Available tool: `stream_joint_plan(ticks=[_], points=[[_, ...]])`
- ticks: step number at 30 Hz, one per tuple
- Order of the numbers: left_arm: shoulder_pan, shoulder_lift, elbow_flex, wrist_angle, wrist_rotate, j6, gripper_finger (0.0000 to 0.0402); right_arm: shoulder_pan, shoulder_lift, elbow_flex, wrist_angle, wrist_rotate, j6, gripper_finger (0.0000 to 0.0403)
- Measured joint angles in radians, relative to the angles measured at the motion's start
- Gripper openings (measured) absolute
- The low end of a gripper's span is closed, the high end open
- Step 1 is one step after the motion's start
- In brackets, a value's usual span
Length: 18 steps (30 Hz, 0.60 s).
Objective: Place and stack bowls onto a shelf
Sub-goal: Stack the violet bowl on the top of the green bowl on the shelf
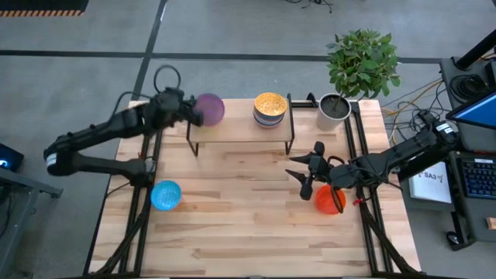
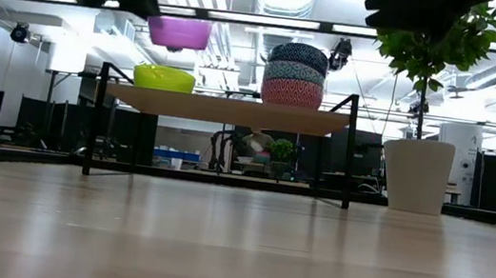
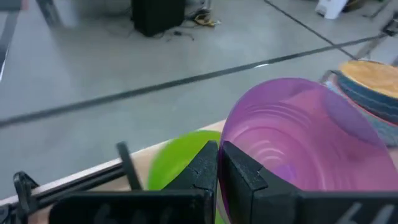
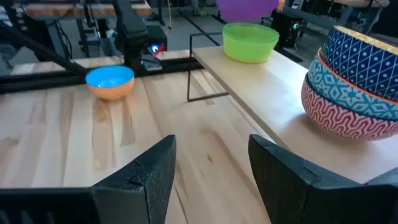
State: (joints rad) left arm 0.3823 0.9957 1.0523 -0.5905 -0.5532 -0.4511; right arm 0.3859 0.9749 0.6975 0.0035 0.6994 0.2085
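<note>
My left gripper (image 1: 192, 115) is shut on a purple bowl (image 1: 210, 108) and holds it in the air over the shelf's (image 1: 232, 133) left end. In the low view the purple bowl (image 2: 178, 32) hangs above a green bowl (image 2: 164, 77) that stands on the shelf board (image 2: 228, 109). A stack of three patterned bowls (image 2: 295, 73), gold-speckled inside (image 1: 270, 105), stands on the shelf's right part. My right gripper (image 1: 301, 175) is open and hovers over the table in front of the shelf, beside an orange-red bowl (image 1: 329, 200). A blue-lined, orange-patterned bowl (image 1: 166, 195) rests on the table at the left. My left gripper pinches the purple bowl by its rim (image 3: 225, 138) on the side toward the table's left, one finger (image 3: 202, 168) outside the wall and the other (image 3: 245, 171) inside. The fingers come from the left, slanting down. The bowl is lifted clear of the shelf and sits about level.
A grey pot with a green plant (image 1: 335, 111) stands right of the shelf at the table's far edge. Black frame rails (image 1: 364, 178) run along both table sides. Bare tabletop (image 1: 248, 225) lies between the two loose bowls and toward the near edge.
</note>
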Motion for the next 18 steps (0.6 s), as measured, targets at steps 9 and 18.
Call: stream_joint_plan(ticks=[9,18], points=[[0.228,0.023,0.000,-0.029,0.178,0.041,0.0000,0.000,0.005,0.000,-0.018,0.000,-0.001,0.0192],[0.236,0.049,0.000,-0.061,0.179,0.042,0.0000,0.000,0.005,0.000,-0.026,0.000,0.000,0.0192]])
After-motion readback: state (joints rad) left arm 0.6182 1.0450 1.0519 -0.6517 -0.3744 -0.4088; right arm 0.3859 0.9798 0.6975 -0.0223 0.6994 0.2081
